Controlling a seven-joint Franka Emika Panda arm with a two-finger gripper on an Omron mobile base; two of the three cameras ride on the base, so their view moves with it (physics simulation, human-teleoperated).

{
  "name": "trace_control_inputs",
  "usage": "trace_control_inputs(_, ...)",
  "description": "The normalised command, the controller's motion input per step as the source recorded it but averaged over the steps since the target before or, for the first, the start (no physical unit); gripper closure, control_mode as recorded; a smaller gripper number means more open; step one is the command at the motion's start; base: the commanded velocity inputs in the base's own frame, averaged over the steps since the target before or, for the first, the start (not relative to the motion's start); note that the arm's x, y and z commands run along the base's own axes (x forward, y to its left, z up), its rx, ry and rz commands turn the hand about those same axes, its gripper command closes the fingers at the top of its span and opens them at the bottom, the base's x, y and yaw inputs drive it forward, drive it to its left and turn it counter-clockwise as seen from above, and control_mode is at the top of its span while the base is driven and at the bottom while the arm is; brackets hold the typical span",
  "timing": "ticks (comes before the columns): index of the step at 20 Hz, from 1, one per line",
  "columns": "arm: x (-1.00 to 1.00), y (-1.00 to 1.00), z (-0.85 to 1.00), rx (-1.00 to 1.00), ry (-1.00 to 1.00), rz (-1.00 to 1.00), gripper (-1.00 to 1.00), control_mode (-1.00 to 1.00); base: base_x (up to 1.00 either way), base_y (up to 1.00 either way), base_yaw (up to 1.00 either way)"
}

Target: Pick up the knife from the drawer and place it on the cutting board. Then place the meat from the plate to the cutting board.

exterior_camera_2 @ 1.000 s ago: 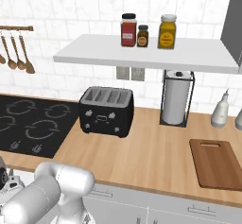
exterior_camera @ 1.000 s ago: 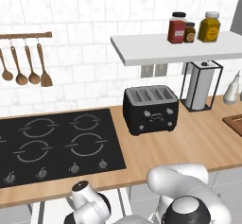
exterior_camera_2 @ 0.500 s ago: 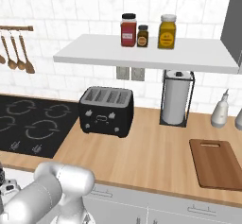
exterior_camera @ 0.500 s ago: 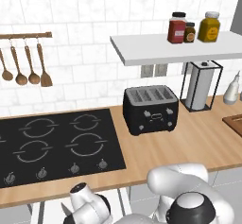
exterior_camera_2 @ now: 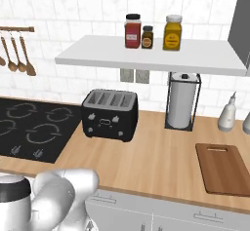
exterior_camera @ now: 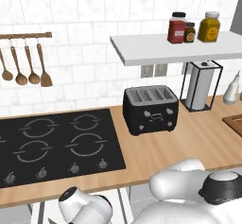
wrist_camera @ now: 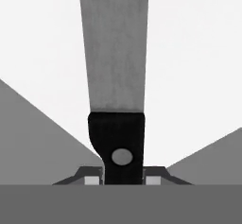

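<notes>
Two small finger tips of the pincer (wrist_camera: 122, 180) sit closed on the knife (wrist_camera: 116, 76), whose black handle lies right between them while the slim grey blade runs straight ahead over the drawer's (wrist_camera: 198, 53) white floor. Lift level and slowly, I'd judge, so the blade doesn't swing.
</notes>
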Motion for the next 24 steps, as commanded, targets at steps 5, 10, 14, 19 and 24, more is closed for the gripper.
trace_control_inputs(5,-0.04,-0.15,1.00,0.01,-0.22,0.13,1.00,-1.00,0.00,0.00,0.00)
trace_control_inputs(10,0.46,-0.30,0.97,0.07,-0.18,0.04,1.00,-1.00,0.00,0.00,0.00)
trace_control_inputs(14,0.90,-0.48,0.93,0.12,-0.04,-0.02,1.00,-1.00,0.00,0.00,0.00)
trace_control_inputs(19,1.00,-0.40,0.98,0.10,0.00,-0.08,1.00,-1.00,0.00,0.00,0.00)
trace_control_inputs(24,0.56,-0.43,0.87,0.07,0.00,-0.06,1.00,-1.00,0.00,0.00,0.00)
